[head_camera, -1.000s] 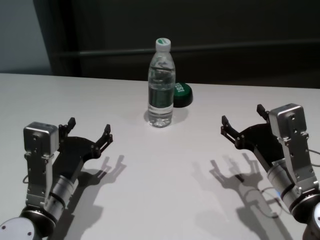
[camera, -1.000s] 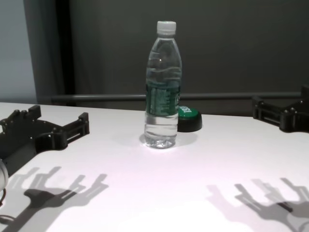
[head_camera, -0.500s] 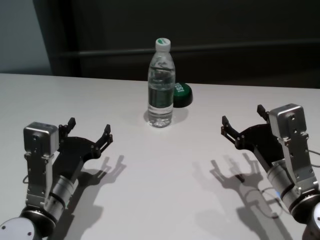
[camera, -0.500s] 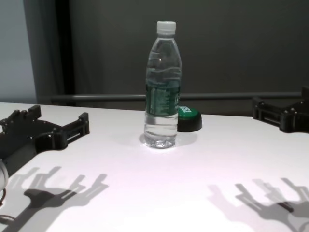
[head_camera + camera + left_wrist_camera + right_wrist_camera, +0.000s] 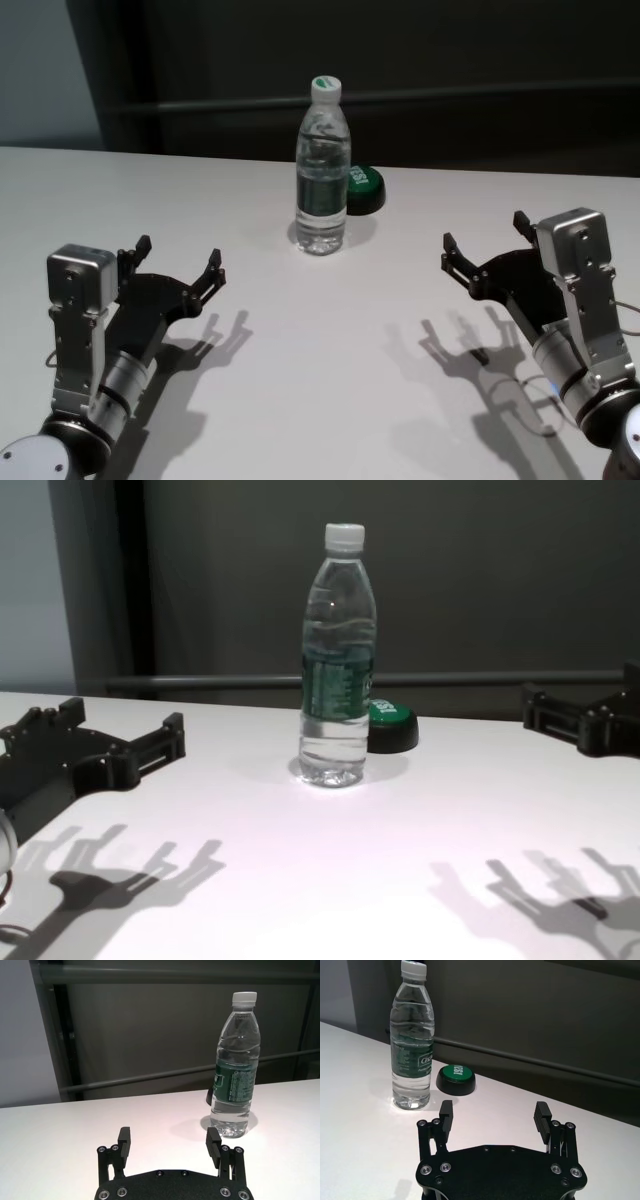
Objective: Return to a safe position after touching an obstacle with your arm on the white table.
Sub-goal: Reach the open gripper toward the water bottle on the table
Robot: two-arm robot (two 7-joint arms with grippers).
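Note:
The obstacle, a clear water bottle (image 5: 322, 168) with a white cap and dark green label, stands upright at the far middle of the white table (image 5: 320, 330). It also shows in the chest view (image 5: 338, 658), the left wrist view (image 5: 237, 1066) and the right wrist view (image 5: 412, 1037). My left gripper (image 5: 180, 262) hovers open and empty at the near left, well short of the bottle. My right gripper (image 5: 484, 240) hovers open and empty at the near right, also apart from it. Both show open in their wrist views, the left (image 5: 170, 1141) and the right (image 5: 494, 1116).
A low green-topped button (image 5: 363, 188) on a black base sits just behind and right of the bottle, also in the right wrist view (image 5: 456, 1079). A dark wall with a horizontal rail runs behind the table's far edge.

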